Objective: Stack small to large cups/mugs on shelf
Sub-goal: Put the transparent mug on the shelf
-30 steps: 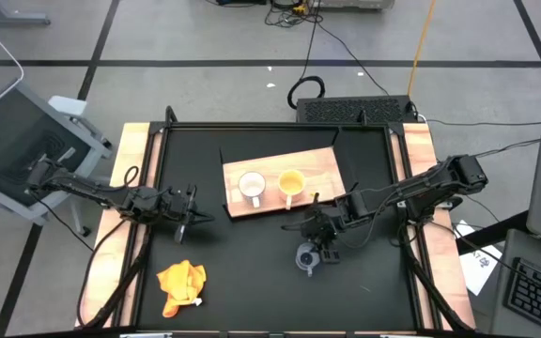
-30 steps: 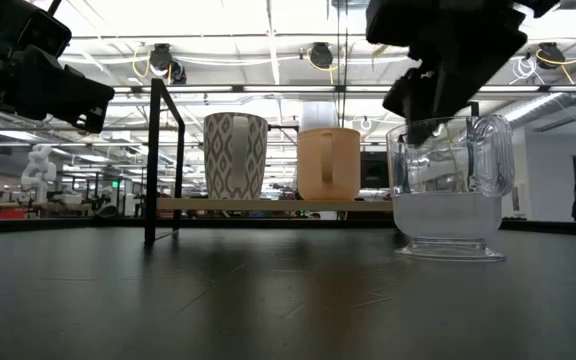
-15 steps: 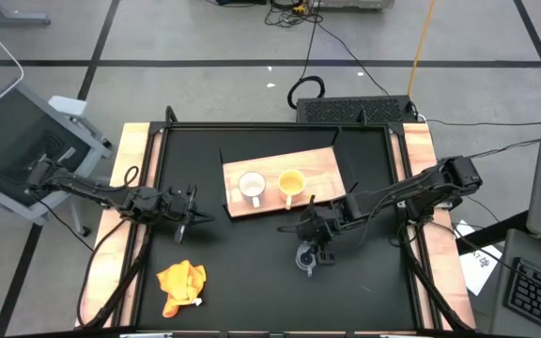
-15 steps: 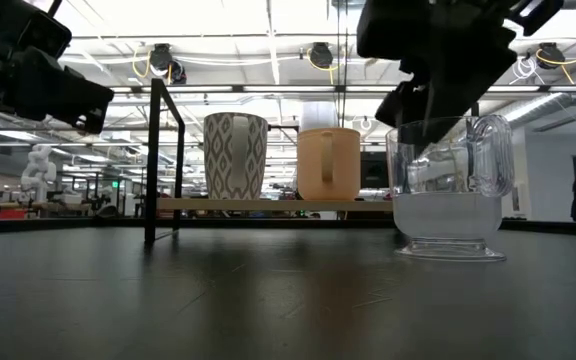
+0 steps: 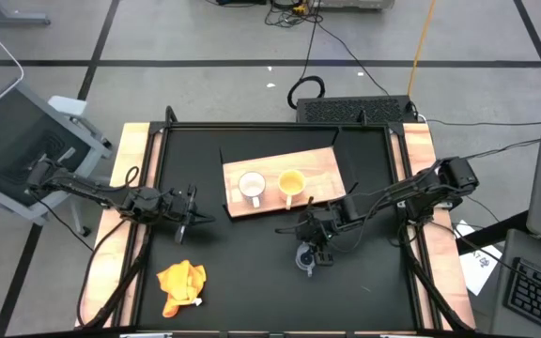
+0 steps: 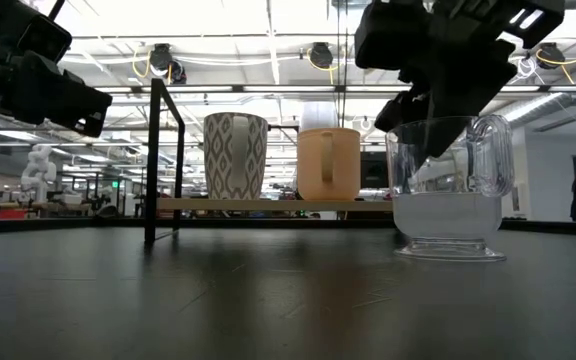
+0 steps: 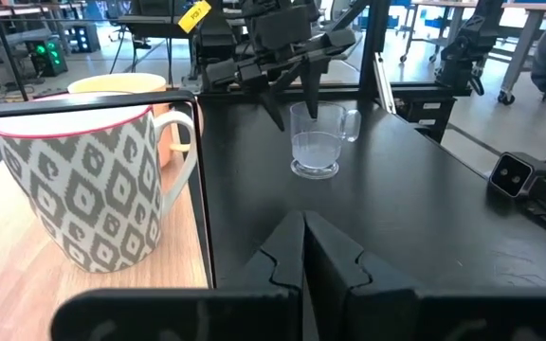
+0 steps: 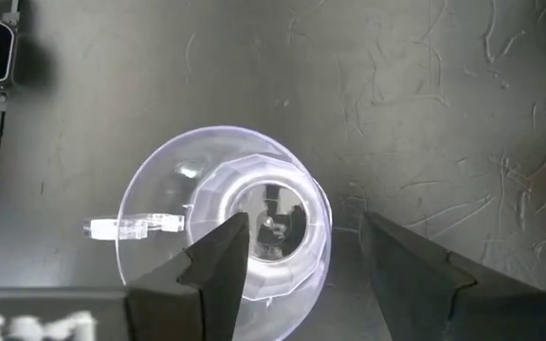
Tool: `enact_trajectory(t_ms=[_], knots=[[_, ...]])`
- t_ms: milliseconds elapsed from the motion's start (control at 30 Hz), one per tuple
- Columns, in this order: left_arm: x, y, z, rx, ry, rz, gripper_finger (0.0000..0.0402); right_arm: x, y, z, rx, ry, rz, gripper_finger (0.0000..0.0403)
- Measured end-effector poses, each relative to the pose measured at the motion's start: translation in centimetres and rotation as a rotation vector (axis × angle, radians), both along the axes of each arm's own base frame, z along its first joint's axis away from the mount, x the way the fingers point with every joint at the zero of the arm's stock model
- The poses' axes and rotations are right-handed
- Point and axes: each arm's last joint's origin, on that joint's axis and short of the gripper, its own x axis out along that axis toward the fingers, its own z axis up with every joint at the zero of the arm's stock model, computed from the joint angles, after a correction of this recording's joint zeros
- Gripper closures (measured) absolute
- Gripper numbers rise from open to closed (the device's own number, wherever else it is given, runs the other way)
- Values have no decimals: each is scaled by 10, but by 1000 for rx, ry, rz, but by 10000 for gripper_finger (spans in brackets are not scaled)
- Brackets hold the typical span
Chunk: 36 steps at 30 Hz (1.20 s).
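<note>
Hovering directly above the glass cup (image 5: pixel 306 257), the right gripper (image 5: pixel 317 235) was seen with its fingers (image 8: pixel 224 254) spread apart, one over the cup's mouth and the other just outside its rim. In the right wrist view the glass cup (image 8: pixel 227 220) was looked into from above, its handle (image 8: pixel 133 226) jutting to one side. Whether the fingers touched the glass could not be told.

The glass cup (image 6: pixel 450 188) was standing upright on the black table (image 5: pixel 252 272), near the front edge of the shelf (image 5: pixel 319 170) but off it. In the low view the right gripper (image 6: pixel 438 110) was shown reaching down to the cup's rim.

On the wooden shelf, the white cup (image 5: pixel 252 186) and the yellow cup (image 5: pixel 290 183) were placed side by side, both upright, with a small gap between them. The white cup (image 7: pixel 91 185) was patterned with grey diamonds.

The left gripper (image 5: pixel 193 210) was held over the table to the left of the shelf, its fingers (image 7: pixel 290 251) pressed together and holding nothing.

An orange cloth (image 5: pixel 180 285) was lying crumpled near the table's front left, well apart from the cups.
</note>
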Motion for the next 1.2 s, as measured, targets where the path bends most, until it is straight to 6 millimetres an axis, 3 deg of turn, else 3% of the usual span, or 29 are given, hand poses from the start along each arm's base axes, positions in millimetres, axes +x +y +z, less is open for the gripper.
enact_trajectory(t_ms=[533, 900, 1200], knots=[[0, 0, -1, 3, 7, -1, 392, 3, -1, -5, -24, -1, -12, 289], [0, 0, -1, 3, 8, -1, 392, 2, -2, -6, -62, 7, -13, 391], [0, 0, -1, 8, 7, -1, 392, -7, -4, -4, -103, 54, 50, 400]])
